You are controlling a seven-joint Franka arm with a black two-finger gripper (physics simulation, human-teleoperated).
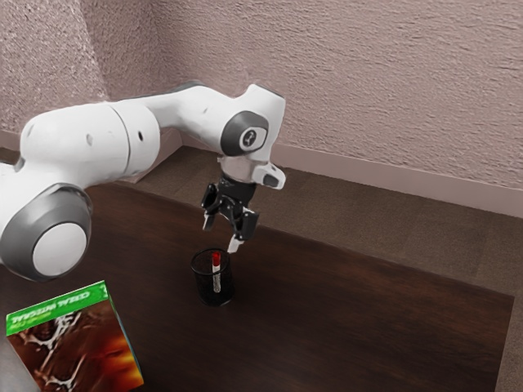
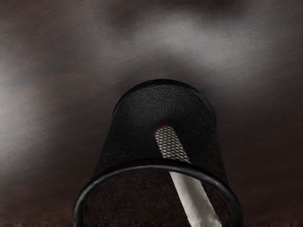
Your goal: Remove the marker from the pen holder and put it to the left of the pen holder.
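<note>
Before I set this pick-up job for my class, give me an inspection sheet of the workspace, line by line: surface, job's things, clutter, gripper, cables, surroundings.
Surface: dark wooden table with visible grain.
Job's things: black mesh pen holder, standing upright; marker, white with a red end, inside it, red end up.
Clutter: cereal box with a green top band, toward the exterior view's lower left, apart from the pen holder.
Gripper: black gripper, open, fingers apart with nothing between them, close to the top of the pen holder.
Cables: nothing seen.
Surroundings: rough, pale pinkish wall and brown floor beyond the table.
</note>
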